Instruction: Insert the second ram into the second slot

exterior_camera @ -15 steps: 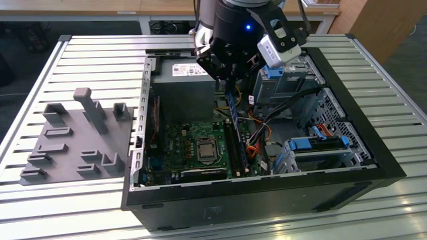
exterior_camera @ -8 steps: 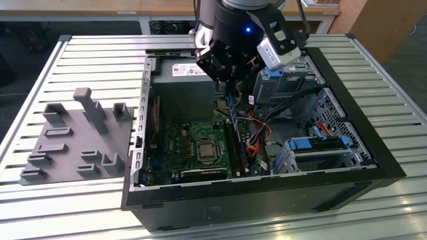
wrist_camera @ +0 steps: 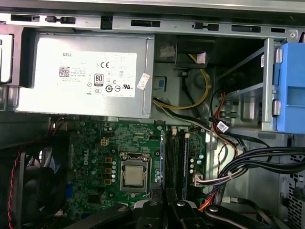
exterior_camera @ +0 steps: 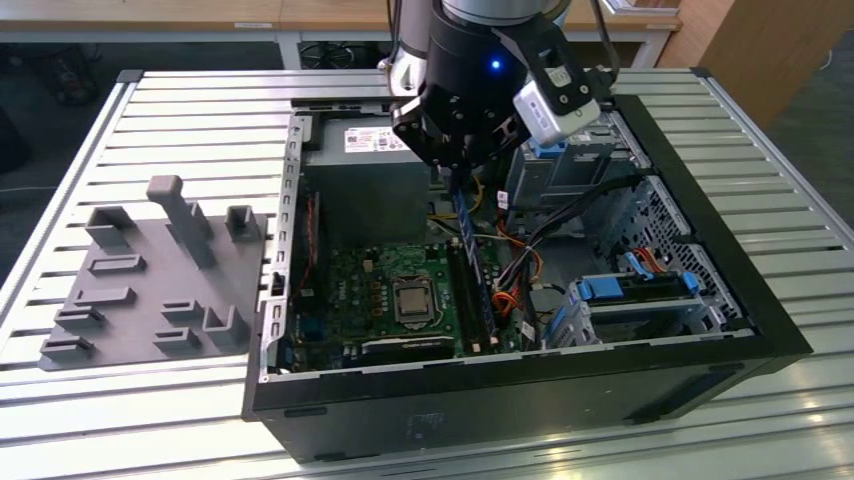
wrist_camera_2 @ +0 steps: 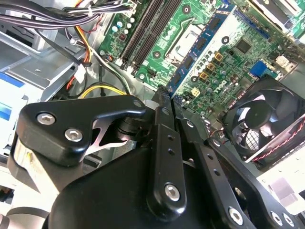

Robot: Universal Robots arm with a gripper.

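Fingers: you see the fingers (wrist_camera_2: pixel 159 119) drawn almost together, pinching one end of the second ram (wrist_camera_2: pixel 205 40), with the thin gap between them taken up by the board
Gripper: the gripper (exterior_camera: pixel 454 168) hangs over the open computer case (exterior_camera: pixel 534 410), above the motherboard (exterior_camera: pixel 360 290)
Second ram: a blue stick with dark chips; in the second wrist view it reaches away from the fingertips over the board, and in the exterior view the second ram (exterior_camera: pixel 465 232) shows edge-on as a narrow blue strip sloping down from the gripper toward the memory slots
Memory slots: the long dark memory slots (wrist_camera: pixel 174 157) lie just beside the processor socket (wrist_camera: pixel 133 174); you cannot tell whether the stick's lower edge touches them
Surroundings: power supply (wrist_camera: pixel 86 76) along the case wall, fan (wrist_camera_2: pixel 262 119) near the board, cable bundle (wrist_camera: pixel 267 157) beside the slots, grey fixture plate (exterior_camera: pixel 147 290) on the slatted table (exterior_camera: pixel 174 120) at the exterior view's left, apart from the case
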